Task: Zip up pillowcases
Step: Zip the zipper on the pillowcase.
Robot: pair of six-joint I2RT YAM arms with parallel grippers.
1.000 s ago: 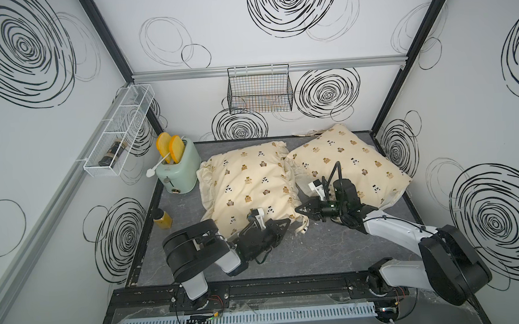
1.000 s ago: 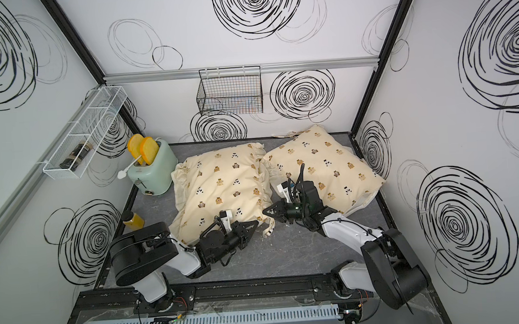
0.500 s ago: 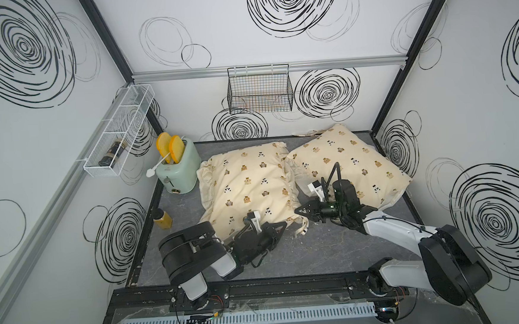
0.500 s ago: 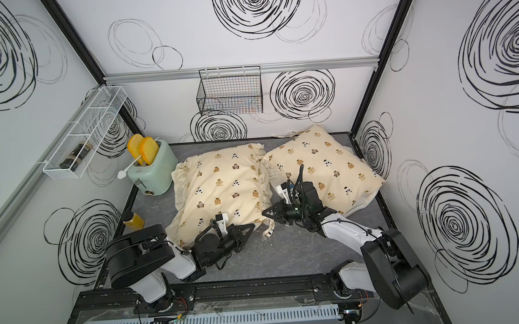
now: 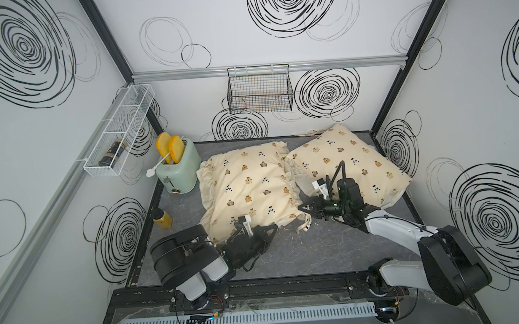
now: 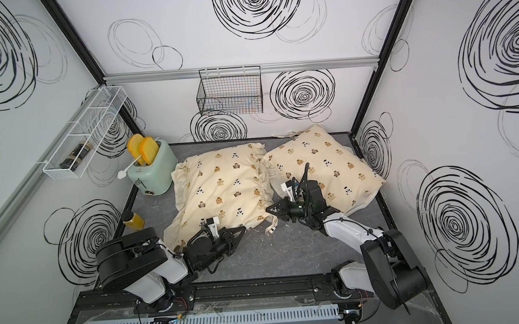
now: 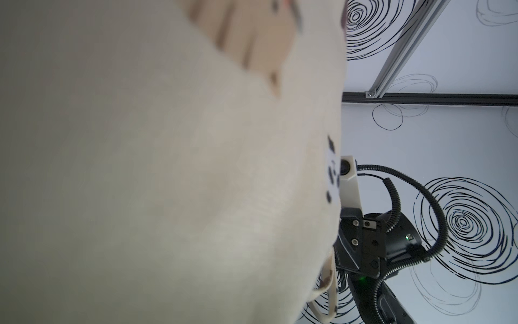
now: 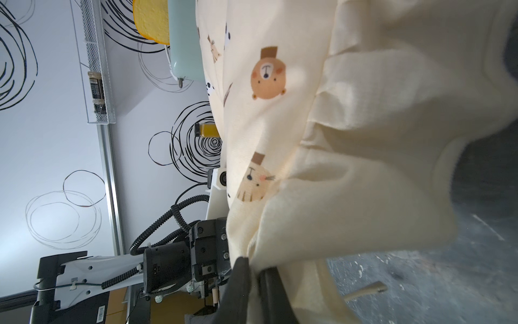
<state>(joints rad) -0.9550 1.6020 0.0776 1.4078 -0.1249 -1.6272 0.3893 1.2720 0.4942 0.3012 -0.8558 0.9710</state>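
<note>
Two cream pillowcases printed with bears and pandas lie side by side on the grey table, seen in both top views. The left pillowcase [image 5: 247, 185] has my left gripper [image 5: 274, 227] at its near hem. That gripper is shut; in the left wrist view the pillowcase fabric [image 7: 168, 168] covers the jaws, so what they hold is hidden. My right gripper [image 5: 301, 208] is shut on the near right corner of this pillowcase, and the right wrist view shows the right gripper [image 8: 253, 265] with cream cloth pinched between its dark fingers. The right pillowcase [image 5: 344, 160] lies behind the right arm, untouched.
A mint toaster [image 5: 178, 169] holding toast slices stands at the back left, with a juice bottle [image 5: 162, 219] by the left edge. A black wire basket [image 5: 260, 90] hangs on the back wall and a white wire shelf [image 5: 120, 131] on the left wall. A fabric tie [image 5: 305, 226] trails onto the table.
My left gripper has slid a little to the left along the pillowcase's near hem, staying shut. The right gripper has held its pinch in place.
</note>
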